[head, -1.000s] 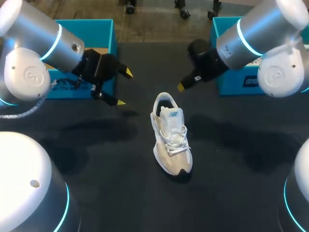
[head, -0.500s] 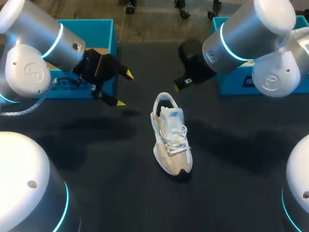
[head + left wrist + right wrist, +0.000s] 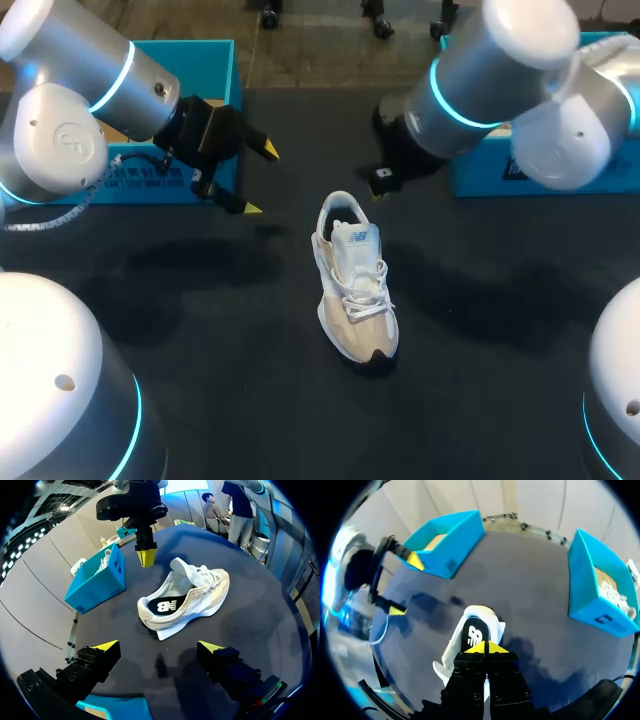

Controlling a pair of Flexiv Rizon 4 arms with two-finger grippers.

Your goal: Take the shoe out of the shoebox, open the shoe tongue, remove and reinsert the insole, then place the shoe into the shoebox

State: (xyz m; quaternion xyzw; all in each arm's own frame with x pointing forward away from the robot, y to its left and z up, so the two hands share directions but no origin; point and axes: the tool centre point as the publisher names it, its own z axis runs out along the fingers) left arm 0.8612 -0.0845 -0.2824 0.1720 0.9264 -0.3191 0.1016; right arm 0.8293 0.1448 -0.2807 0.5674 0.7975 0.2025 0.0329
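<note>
Head view: the shoe (image 3: 355,290) stands upright on the dark desk (image 3: 200,330), out of both boxes and about midway between them. Its toe points toward the robot and its heel toward the far edge. It is white and beige with a dark toe cap, and its white laces (image 3: 365,280) are done up over the tongue. A dark insole (image 3: 165,605) with a white mark shows through the heel opening.

The left box (image 3: 190,60), teal, sits at the far left of the desk, partly behind the left arm. The right box (image 3: 480,175), also teal, sits at the far right. In the right wrist view a second white shoe (image 3: 615,597) lies inside the right box.

The left pincer (image 3: 257,179) hangs above the desk just in front of the left box, well apart from the shoe. Its yellow tips are spread wide, with nothing between them. In the left wrist view the shoe lies ahead of it, heel nearest.

The right pincer (image 3: 486,648) hangs above the desk near the shoe's heel. In its own wrist view the two yellow tips are pressed together, gripping nothing, and the heel opening lies just ahead of them. I cannot tell whether the tips touch the shoe.
</note>
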